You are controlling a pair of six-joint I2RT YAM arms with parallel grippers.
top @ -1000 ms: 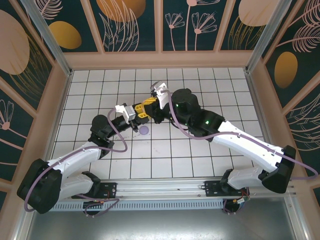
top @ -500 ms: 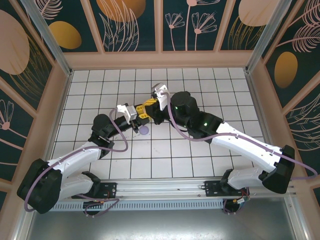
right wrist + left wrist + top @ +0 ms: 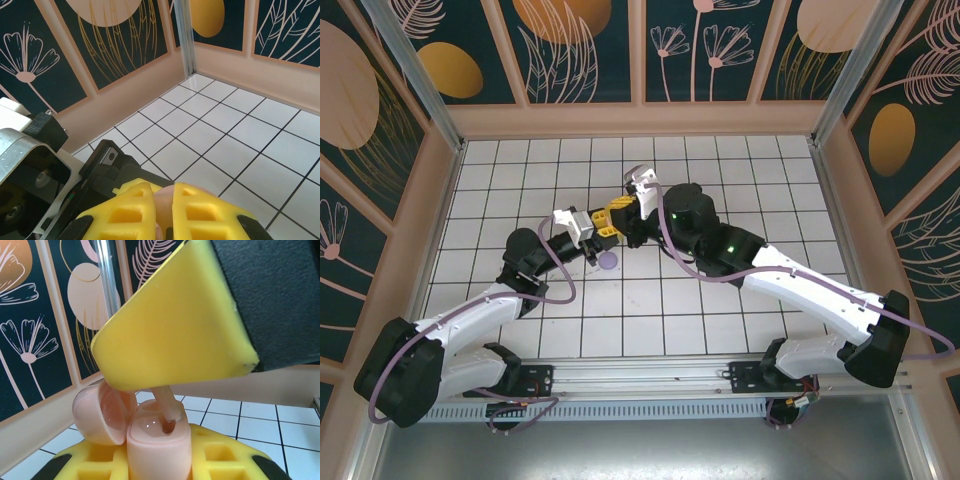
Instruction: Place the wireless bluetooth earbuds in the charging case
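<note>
I see the tiled table (image 3: 740, 170) with both arms meeting near its middle. My left gripper (image 3: 159, 464) clamps the pink case (image 3: 159, 445) upright between its yellow fingers, its lid (image 3: 97, 415) swung open to the left. My right gripper (image 3: 164, 210), nearly closed, pinches a pink earbud (image 3: 167, 407) directly above the case, the stem tip touching the case's well. A small purple piece (image 3: 608, 261) lies on the tiles just near of the grippers.

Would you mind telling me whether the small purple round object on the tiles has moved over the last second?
No. The purple round object lies at the same spot against the grid lines of the tiled floor as in both earlier top views.
</note>
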